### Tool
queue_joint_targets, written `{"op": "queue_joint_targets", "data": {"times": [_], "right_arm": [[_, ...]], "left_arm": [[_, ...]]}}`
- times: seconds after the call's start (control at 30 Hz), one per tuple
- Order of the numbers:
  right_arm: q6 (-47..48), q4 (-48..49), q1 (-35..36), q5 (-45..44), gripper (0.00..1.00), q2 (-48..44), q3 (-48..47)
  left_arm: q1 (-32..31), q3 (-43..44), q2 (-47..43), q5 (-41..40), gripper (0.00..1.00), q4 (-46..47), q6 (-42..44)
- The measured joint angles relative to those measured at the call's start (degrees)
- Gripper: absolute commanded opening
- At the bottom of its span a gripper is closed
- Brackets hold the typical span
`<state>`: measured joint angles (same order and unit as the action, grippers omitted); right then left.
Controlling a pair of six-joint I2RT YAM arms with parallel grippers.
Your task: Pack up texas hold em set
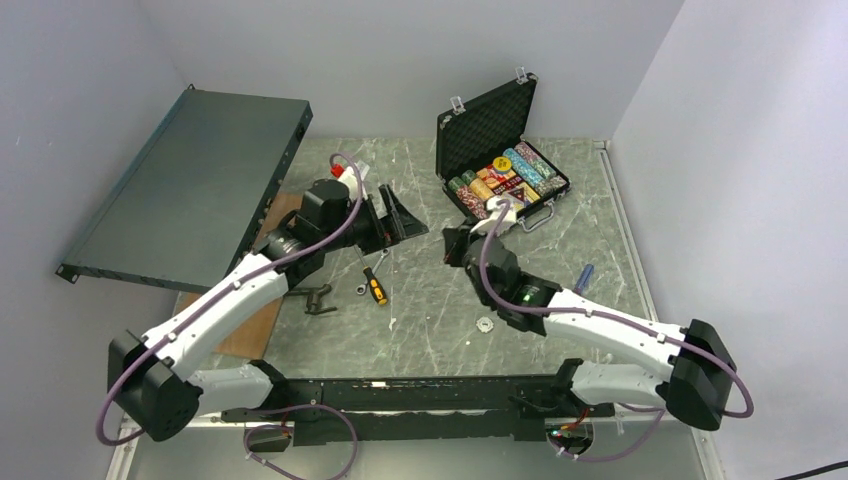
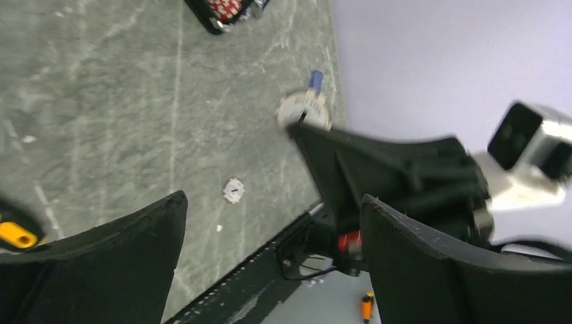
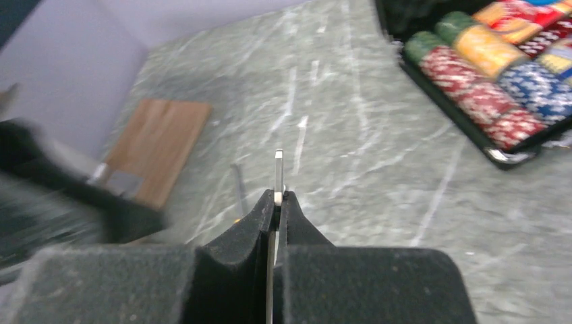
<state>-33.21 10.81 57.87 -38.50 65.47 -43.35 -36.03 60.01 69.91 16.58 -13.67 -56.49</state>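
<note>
The black briefcase (image 1: pixel 487 125) stands open at the back right, with rows of multicoloured poker chips (image 1: pixel 510 178) in its tray. The chips (image 3: pixel 499 88) also fill the top right of the right wrist view. My right gripper (image 3: pixel 278 197) is shut on a thin white round button (image 3: pixel 278 169) seen edge-on, left of the case. The left wrist view shows that button (image 2: pixel 303 109) face-on at the right gripper's tip. My left gripper (image 2: pixel 273 202) is open and holds nothing; it hovers (image 1: pixel 395 215) just left of the right gripper (image 1: pixel 452 245). Another white button (image 1: pixel 485 324) lies flat on the table.
A large dark-grey metal panel (image 1: pixel 190 190) leans at the back left. A yellow-handled screwdriver (image 1: pixel 375 288), a wrench (image 1: pixel 360 285) and a dark metal part (image 1: pixel 318 298) lie near a wooden board (image 1: pixel 265 290). A small blue item (image 1: pixel 585 275) lies at the right.
</note>
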Motion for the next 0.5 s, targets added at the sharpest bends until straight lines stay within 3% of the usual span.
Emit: {"op": "queue_joint_targets", "data": {"times": [0.1, 0.23, 0.4, 0.5], "right_arm": [[-2.64, -3.8, -7.85, 3.45, 0.0, -1.44, 1.64], [-4.83, -12.55, -25.0, 13.38, 0.0, 0.11, 1.07], [-4.74, -26.82, -42.23, 26.25, 0.0, 11.28, -11.23], [-4.81, -33.59, -48.28, 31.89, 0.0, 20.11, -21.84]], "left_arm": [[0.2, 0.81, -2.71, -3.63, 0.99, -4.31, 6.97], [0.52, 7.13, -2.93, -7.56, 0.99, -11.15, 18.99], [0.74, 21.73, 0.87, -11.96, 0.99, -17.77, 35.17], [0.74, 22.58, 1.33, -13.73, 0.97, -17.77, 41.09]]}}
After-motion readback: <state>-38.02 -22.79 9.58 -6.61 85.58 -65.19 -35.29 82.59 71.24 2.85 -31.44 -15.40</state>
